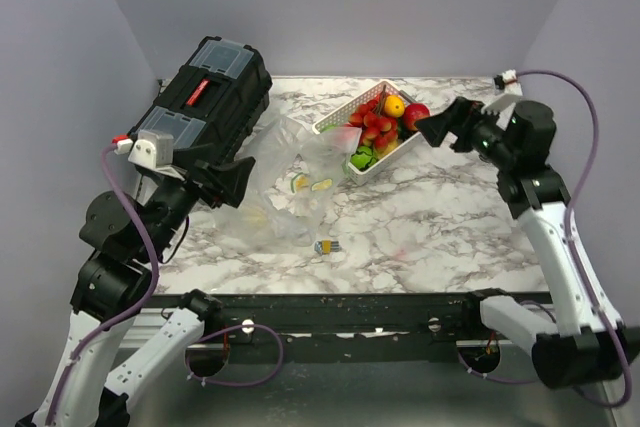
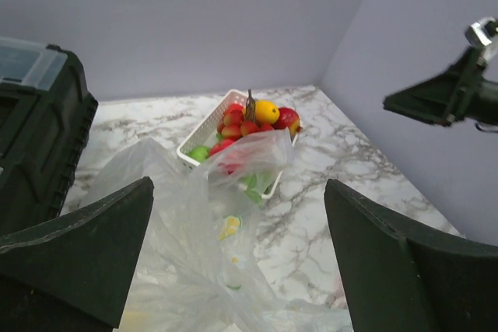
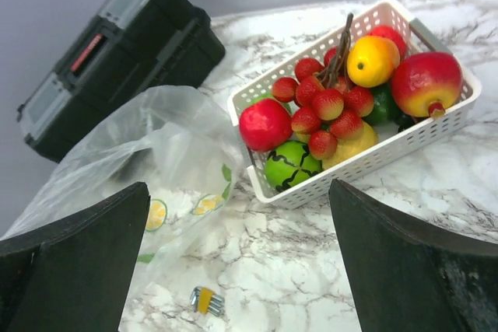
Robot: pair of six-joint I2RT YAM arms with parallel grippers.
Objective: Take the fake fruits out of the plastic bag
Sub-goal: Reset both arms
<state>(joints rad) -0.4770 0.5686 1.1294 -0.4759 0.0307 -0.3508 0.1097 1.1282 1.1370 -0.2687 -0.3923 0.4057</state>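
Observation:
The clear crinkly plastic bag (image 1: 288,187) lies left of centre on the marble table, its far end draped against the white basket. Pale citrus slices (image 1: 310,185) are printed on it, also in the right wrist view (image 3: 156,214) and the left wrist view (image 2: 229,227). Several fake fruits (image 1: 385,125), strawberries, an apple, an orange and green pieces, sit in the basket (image 3: 373,162). My left gripper (image 1: 240,179) is open and empty, above the bag's left side (image 2: 179,223). My right gripper (image 1: 440,125) is open and empty, above the basket's right end.
A black toolbox (image 1: 205,97) stands at the back left beside the bag. A small set of hex keys (image 1: 327,246) lies on the table in front of the bag, also in the right wrist view (image 3: 205,301). Walls close the table at the back and both sides.

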